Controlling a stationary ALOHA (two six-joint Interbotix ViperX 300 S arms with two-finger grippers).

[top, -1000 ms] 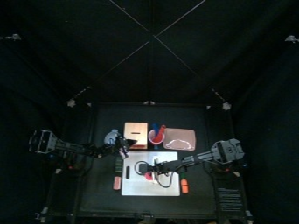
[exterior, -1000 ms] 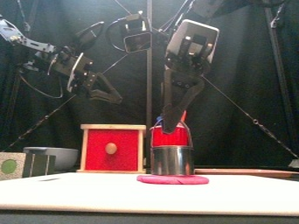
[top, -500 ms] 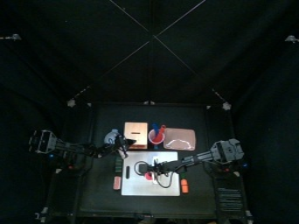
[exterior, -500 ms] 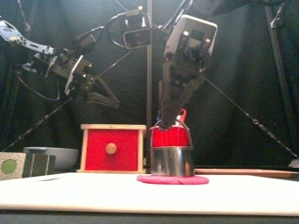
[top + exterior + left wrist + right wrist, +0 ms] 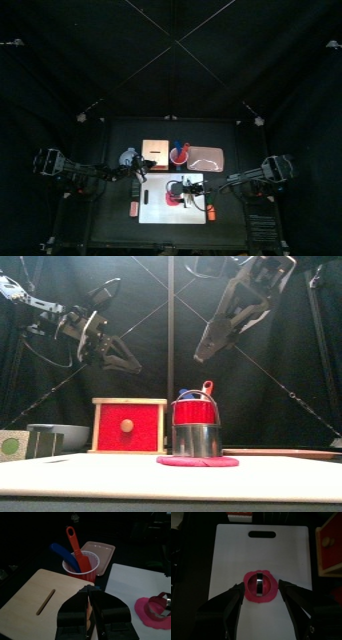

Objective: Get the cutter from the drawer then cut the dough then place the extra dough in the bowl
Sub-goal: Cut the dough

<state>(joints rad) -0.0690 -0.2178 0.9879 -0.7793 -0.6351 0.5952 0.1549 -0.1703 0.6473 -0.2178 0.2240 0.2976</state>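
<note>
Right gripper (image 5: 259, 587), seemingly spread, above cutter (image 5: 260, 582).

Red cup (image 5: 181, 153) holding a blue knife (image 5: 60, 551) and a red knife (image 5: 73, 543) sits near the table's (image 5: 114, 230) back edge, with the pink tray (image 5: 209, 157) just beside it. The white cutting board (image 5: 244, 557) is nearer the front edge.

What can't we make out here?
- Dough cut through or not: cutter stands on it, all views.
- Left wrist view: cutter cut off by edge.
- Cup base, front view: behind cutter.
- Drawer inside, front view: red front hides it.
</note>
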